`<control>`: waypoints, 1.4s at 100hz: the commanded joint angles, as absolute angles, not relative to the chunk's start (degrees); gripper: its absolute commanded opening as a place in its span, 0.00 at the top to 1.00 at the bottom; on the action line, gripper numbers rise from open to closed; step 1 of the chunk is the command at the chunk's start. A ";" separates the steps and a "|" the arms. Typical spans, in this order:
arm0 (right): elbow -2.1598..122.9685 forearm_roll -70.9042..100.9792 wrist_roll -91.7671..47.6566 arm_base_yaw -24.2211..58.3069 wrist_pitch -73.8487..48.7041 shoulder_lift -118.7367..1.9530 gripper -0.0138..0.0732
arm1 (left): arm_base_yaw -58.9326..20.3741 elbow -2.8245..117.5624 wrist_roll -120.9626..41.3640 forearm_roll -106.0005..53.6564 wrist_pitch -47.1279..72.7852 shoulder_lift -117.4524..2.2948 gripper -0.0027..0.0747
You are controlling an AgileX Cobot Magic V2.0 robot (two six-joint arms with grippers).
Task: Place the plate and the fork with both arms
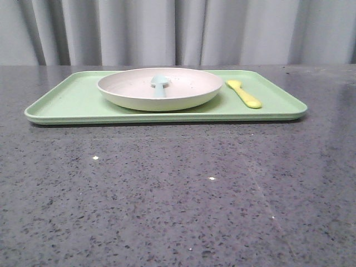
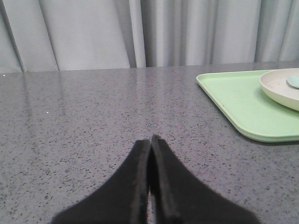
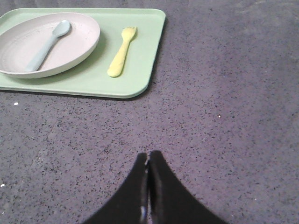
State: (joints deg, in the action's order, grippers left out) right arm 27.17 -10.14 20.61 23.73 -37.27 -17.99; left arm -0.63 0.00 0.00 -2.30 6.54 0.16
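Observation:
The cream-white plate (image 1: 160,89) sits on the light-green tray (image 1: 72,103) at the far side of the table, a pale blue spoon (image 1: 159,85) lying in it. The yellow fork (image 1: 244,93) lies on the tray just right of the plate. The right wrist view shows the plate (image 3: 74,46), the spoon (image 3: 46,44) and the fork (image 3: 120,52). The left wrist view shows the plate's edge (image 2: 280,88) and the tray (image 2: 238,102). My left gripper (image 2: 150,138) is shut and empty over bare table, left of the tray. My right gripper (image 3: 148,155) is shut and empty, nearer than the tray. Neither gripper shows in the front view.
The table is dark grey speckled stone (image 1: 178,194). A grey curtain (image 1: 178,30) hangs behind it. The tray (image 3: 140,70) has a low raised rim.

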 commanded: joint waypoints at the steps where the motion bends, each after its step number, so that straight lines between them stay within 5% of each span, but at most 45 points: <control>1: 28.74 -11.47 20.00 23.68 -33.34 -18.47 0.96 | -0.65 -0.70 0.60 -2.31 2.52 2.00 0.99; 89: 27.49 -11.52 20.00 23.63 -32.90 -18.47 0.96 | -0.65 -0.70 0.60 -2.31 2.52 2.00 0.99; 140: 16.07 -5.60 14.90 10.98 -8.57 -17.29 0.96 | -0.65 -0.70 0.60 -2.31 2.52 2.00 0.99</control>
